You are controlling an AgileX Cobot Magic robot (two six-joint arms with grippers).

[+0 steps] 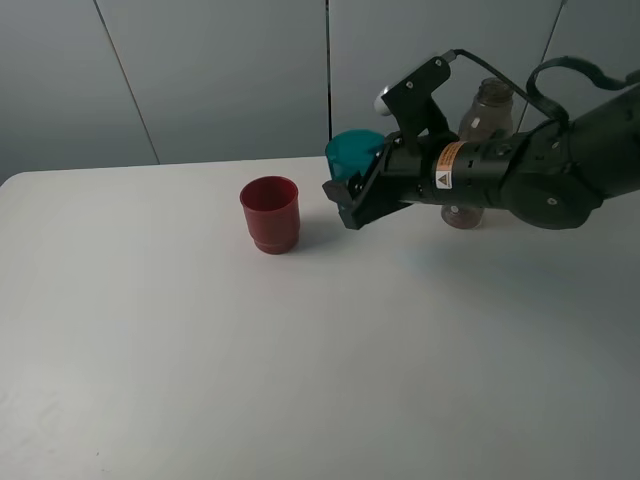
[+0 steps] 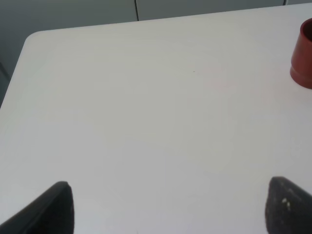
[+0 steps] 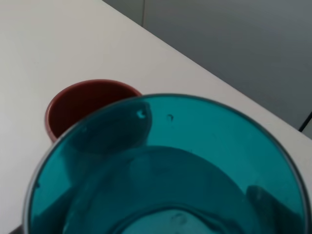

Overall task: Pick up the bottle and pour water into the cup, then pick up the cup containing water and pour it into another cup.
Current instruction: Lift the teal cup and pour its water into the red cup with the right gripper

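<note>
The right gripper (image 1: 350,196) clasps the smooth, translucent teal cup (image 1: 352,152) just right of the opaque red cup (image 1: 270,213), ringed at its base, on the matte white table (image 1: 300,360). The tall smoky bottle (image 1: 490,105) stands farther back. The left gripper (image 2: 168,209) gapes, holding nothing.

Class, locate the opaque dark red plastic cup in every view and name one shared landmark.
Exterior high: opaque dark red plastic cup, left of centre on the white table.
Left wrist: cup cut off at the frame edge.
Right wrist: cup partly behind the translucent teal plastic tumbler.
Shared landmark: table's far edge against the grey wall.
</note>
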